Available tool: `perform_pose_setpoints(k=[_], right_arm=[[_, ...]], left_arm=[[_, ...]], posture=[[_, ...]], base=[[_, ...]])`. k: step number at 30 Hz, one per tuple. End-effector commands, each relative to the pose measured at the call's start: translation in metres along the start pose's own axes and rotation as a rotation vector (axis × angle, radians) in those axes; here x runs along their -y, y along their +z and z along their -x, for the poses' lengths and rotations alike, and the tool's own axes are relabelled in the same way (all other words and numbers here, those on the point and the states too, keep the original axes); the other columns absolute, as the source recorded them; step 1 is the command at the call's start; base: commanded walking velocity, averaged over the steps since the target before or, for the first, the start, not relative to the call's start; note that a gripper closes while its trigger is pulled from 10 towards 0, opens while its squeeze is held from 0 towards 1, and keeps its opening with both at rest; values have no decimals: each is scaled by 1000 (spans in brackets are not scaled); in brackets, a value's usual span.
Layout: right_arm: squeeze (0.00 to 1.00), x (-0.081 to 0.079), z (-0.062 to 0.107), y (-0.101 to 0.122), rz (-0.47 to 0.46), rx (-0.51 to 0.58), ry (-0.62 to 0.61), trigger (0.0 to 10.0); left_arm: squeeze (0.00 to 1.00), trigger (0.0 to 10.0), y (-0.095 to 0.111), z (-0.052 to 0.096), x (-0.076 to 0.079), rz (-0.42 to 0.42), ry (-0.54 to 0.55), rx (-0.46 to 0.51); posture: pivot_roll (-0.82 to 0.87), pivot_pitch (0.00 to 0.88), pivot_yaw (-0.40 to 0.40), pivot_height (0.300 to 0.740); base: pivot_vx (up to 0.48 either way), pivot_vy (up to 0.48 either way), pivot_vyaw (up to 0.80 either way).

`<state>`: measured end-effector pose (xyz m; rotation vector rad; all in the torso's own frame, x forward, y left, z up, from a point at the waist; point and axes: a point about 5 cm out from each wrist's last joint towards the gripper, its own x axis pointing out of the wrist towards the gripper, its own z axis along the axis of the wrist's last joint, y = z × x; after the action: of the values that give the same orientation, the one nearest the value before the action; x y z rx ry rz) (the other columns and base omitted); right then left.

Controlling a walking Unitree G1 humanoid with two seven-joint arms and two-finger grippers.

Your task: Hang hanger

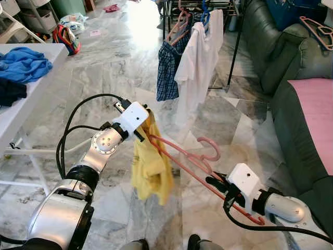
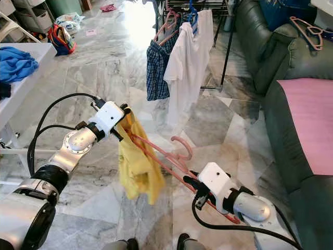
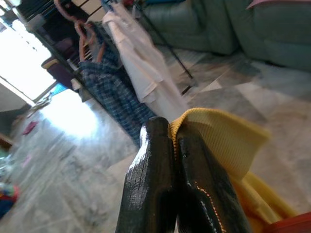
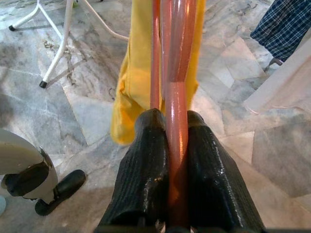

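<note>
A pink plastic hanger [image 1: 193, 165] stretches between my two arms above the marble floor, its hook [image 1: 210, 148] curling upward. A yellow shirt [image 1: 151, 166] hangs from its far end. My right gripper [image 1: 217, 184] is shut on the hanger's near end, the pink bar [image 4: 176, 121] clamped between its black fingers [image 4: 146, 170]. My left gripper [image 1: 146, 131] is shut on the yellow shirt [image 3: 218, 141] at its top edge, where the hanger enters it. The drying rack [image 1: 200, 10] stands farther ahead, carrying a white shirt [image 1: 200, 57] and a blue checked garment [image 1: 167, 65].
A white table [image 1: 23, 112] with blue clothes [image 1: 22, 63] stands at my left. A dark green sofa [image 1: 291, 88] with a pink cloth [image 1: 318, 112] lines the right, a spare pink hanger [image 1: 316, 28] on its back. Bags and storage drawers [image 1: 39, 15] sit far left.
</note>
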<state>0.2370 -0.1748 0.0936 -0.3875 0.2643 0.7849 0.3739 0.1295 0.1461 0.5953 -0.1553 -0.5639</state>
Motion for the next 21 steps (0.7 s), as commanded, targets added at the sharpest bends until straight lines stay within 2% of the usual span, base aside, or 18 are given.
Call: perform_pose_setpoints(k=[1,5,9,12,14,17,18,21], right_arm=[[0,-3,-3,-1,1,2,9,10000],[0,-9,-8,-3,-39,-2,40,10000],[0,-6,-15,-14,-43,-69,-22,10000],[0,6,-22,-19,-106,-81,-160,10000],[0,22,-26,-23,-136,-95,-289,10000],[0,33,-27,-24,-143,-99,-358,10000],[0,37,-29,-21,-153,-80,-383,10000],[0,53,-34,-12,-155,-41,-440,10000]], left_arm=[[0,3843,6,0,-2,-11,-4,39],[0,4549,6,0,-2,18,17,33],[0,4235,10,-2,0,60,20,40],[0,3882,12,-1,2,111,22,47],[0,3529,12,2,6,143,11,49],[0,3569,10,4,8,160,10,32],[0,3255,10,5,8,167,11,26],[0,3216,8,7,10,169,10,1]], posture=[[-94,183,57,740],[-92,182,57,740],[-91,182,56,740],[-89,183,55,740],[-87,185,56,740],[-84,184,58,740],[-82,185,58,740],[-80,183,55,740]], base=[[0,0,0],[0,0,0],[0,0,0],[0,0,0],[0,0,0],[0,0,0],[0,0,0],[0,0,0]])
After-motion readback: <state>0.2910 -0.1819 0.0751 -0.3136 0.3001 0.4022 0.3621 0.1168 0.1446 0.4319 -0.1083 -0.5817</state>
